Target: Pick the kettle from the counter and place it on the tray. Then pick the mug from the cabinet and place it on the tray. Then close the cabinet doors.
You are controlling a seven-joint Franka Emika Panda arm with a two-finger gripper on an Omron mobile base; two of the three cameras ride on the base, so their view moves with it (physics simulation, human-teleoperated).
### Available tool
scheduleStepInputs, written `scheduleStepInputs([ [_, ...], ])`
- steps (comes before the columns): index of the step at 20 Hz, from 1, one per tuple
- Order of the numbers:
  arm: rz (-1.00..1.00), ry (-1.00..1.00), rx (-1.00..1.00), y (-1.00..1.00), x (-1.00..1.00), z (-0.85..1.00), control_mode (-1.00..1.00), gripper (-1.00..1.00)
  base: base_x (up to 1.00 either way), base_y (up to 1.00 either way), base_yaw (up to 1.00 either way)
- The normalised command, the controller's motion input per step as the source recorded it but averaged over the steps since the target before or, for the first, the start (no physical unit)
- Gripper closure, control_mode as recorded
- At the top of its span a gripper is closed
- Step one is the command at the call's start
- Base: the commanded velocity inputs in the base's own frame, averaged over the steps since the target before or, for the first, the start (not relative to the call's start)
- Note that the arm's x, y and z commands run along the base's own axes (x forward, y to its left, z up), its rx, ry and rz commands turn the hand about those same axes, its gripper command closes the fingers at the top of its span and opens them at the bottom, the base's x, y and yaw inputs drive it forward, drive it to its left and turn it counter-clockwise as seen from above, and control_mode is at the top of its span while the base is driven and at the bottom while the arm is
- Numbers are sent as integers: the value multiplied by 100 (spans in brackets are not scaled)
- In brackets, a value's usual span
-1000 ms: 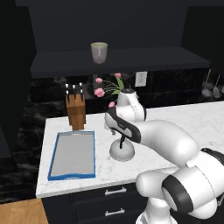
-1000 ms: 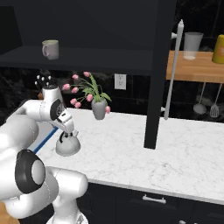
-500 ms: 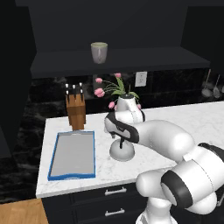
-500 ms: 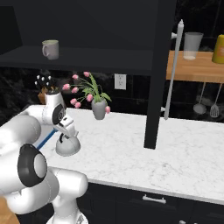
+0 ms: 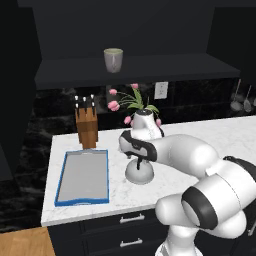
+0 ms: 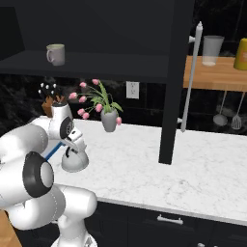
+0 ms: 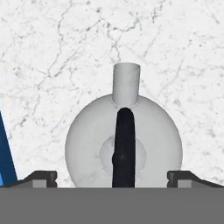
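No legible writing, gripper [image 7: 112, 177] spread wide above kettle [image 7: 124, 142], grasping nothing, tray [image 5: 84, 177] bare, mug [image 5: 113, 60] on cabinet [image 5: 150, 67] shelf, tulips in vase [image 6: 109, 119]

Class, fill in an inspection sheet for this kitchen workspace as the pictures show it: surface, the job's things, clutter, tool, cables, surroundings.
Surface: white marble counter over dark drawers.
Job's things: kettle stands on the counter, to the right of the tray, which holds nothing; mug on the shelf of the cabinet; a cabinet door stands open.
Clutter: knife block behind the tray; vase of pink tulips.
Tool: tool open, directly above the kettle, one finger each side of its black handle, nothing held.
Cables: nothing seen.
Surroundings: wall outlet; hanging utensils; wooden shelf with a glass and a yellow container.
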Motion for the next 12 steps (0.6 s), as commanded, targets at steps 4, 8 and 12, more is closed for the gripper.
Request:
scheduleStepInputs([
  [4, 0, 0, -4, 0, 24, -14, -100, -100, 0, 0, 0],
  [8, 2, 0, -5, 0, 1, -6, -100, 100, 0, 0, 0],
  [12, 6, 0, -8, 0, -3, -9, -100, 100, 0, 0, 0],
])
